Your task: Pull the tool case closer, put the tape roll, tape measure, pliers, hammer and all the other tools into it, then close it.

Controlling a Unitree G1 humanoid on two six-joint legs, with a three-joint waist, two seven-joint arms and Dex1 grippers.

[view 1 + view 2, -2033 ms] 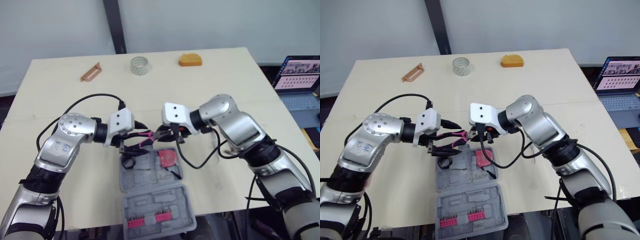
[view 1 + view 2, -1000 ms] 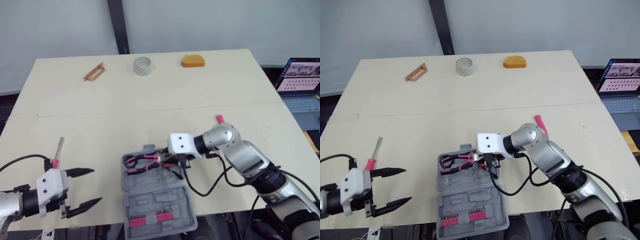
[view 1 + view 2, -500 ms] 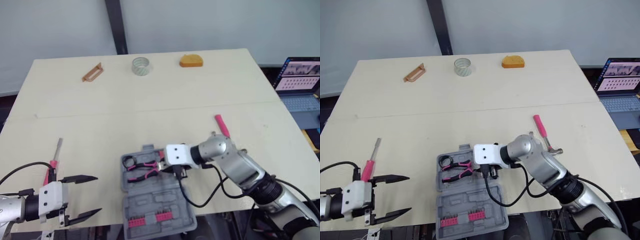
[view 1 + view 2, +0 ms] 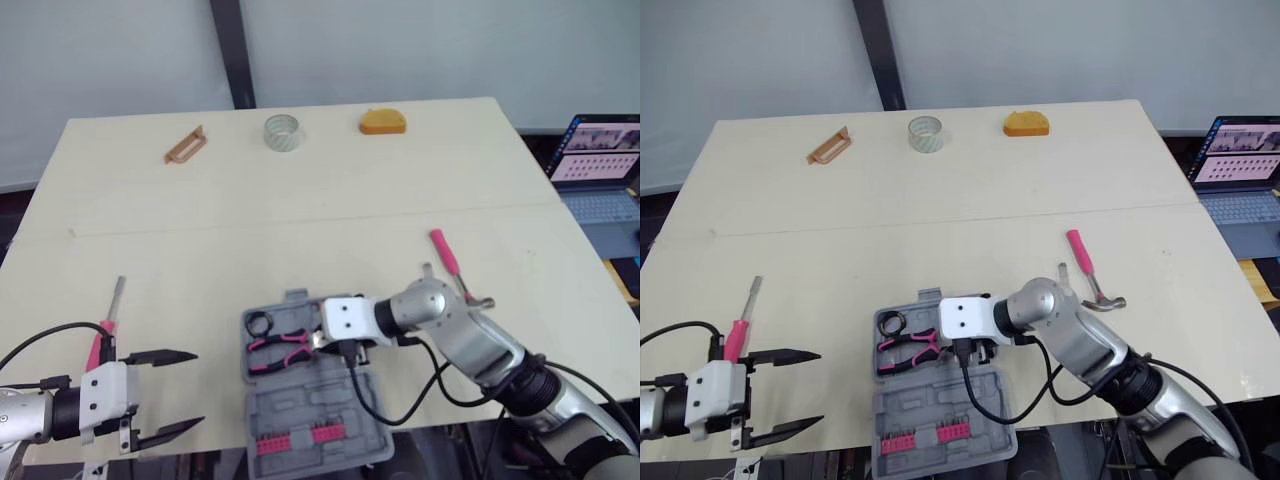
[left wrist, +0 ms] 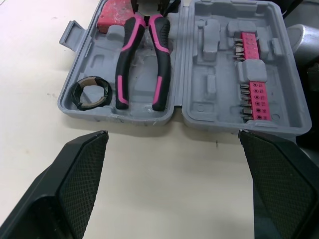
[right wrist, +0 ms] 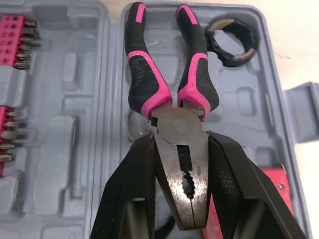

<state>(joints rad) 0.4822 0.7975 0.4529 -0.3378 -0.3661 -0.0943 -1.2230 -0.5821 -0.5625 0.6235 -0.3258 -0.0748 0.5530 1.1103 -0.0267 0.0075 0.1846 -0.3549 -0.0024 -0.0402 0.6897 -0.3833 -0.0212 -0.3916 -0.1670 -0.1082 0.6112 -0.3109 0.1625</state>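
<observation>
The grey tool case (image 4: 355, 400) lies open near the table's front edge. In its far half lie the pink-and-black pliers (image 6: 169, 84), a small black tape roll (image 6: 230, 42) and a red tape measure (image 5: 113, 14). My right gripper (image 6: 180, 142) is shut on the pliers' head, low over that half. Off to the case's left, my left gripper (image 4: 190, 390) hangs open and holds nothing. A pink-handled screwdriver (image 4: 107, 322) lies just beyond it. The pink-handled hammer (image 4: 450, 265) rests right of the case. A clear tape roll (image 4: 280, 132) and an orange block shaped like a bread slice sit at the far edge.
A brown flat tool (image 4: 183, 144) lies at the far left of the table. Pink bit strips (image 5: 251, 74) sit in the case's near half. A laptop (image 4: 600, 150) stands beyond the table's right edge. A seam crosses the table's middle.
My left gripper drew back to the front left. My right gripper carried the pliers down and towards the front, into the case's far half.
</observation>
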